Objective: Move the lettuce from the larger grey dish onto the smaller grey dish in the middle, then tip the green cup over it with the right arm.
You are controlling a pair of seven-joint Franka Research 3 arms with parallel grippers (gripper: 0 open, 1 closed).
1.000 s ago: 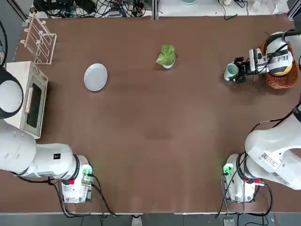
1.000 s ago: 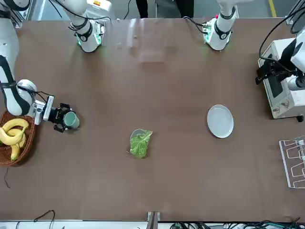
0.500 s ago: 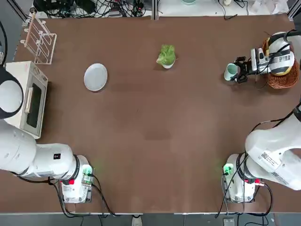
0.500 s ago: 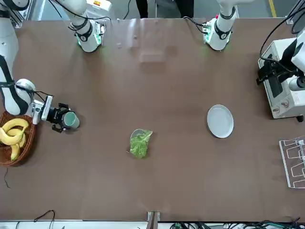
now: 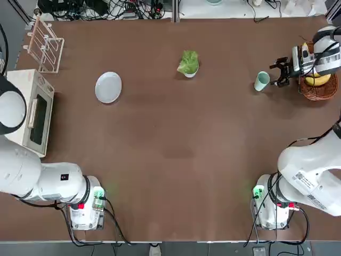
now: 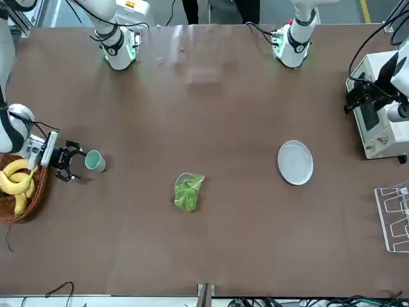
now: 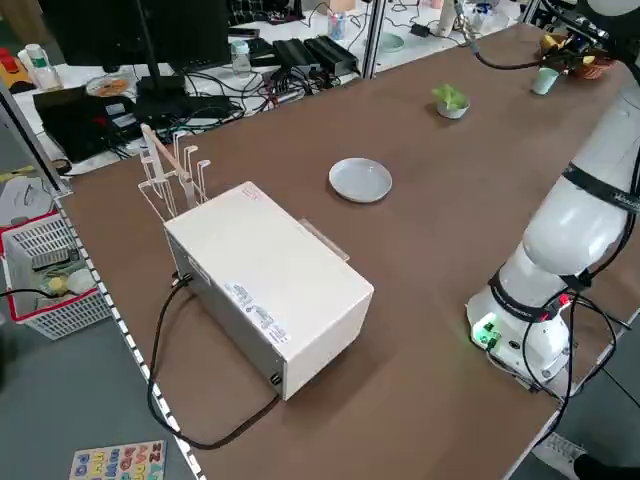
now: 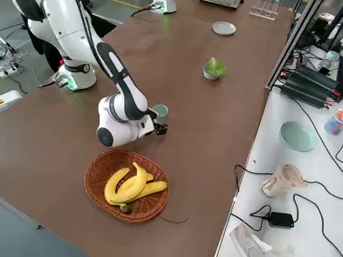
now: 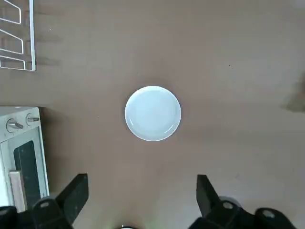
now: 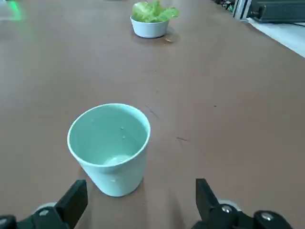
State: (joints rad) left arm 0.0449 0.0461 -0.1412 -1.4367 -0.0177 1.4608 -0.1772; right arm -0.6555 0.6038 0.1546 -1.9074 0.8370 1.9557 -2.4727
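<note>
The lettuce [image 5: 188, 62] fills the smaller grey dish [image 5: 189, 74] at the table's far middle, also seen in the right wrist view [image 10: 153, 11]. To its left, the larger grey dish [image 5: 108, 87] holds nothing. The green cup [image 5: 261, 81] stands upright at the far right, empty inside [image 10: 110, 138]. My right gripper [image 5: 276, 74] is open just right of the cup, a small gap away and level with it [image 6: 71, 161]. My left gripper [image 9: 140, 198] hangs open high above the larger grey dish [image 9: 153, 113].
A wicker basket [image 5: 322, 90] with bananas [image 8: 131, 184] sits right behind the right gripper at the table's right edge. A white toaster oven [image 5: 31, 109] and a white wire rack [image 5: 45, 45] stand at the left. Both arm bases are at the near edge.
The right gripper has drawn back from the green cup toward the basket. The cup stays standing where it was. The left arm and the dishes have not moved.
</note>
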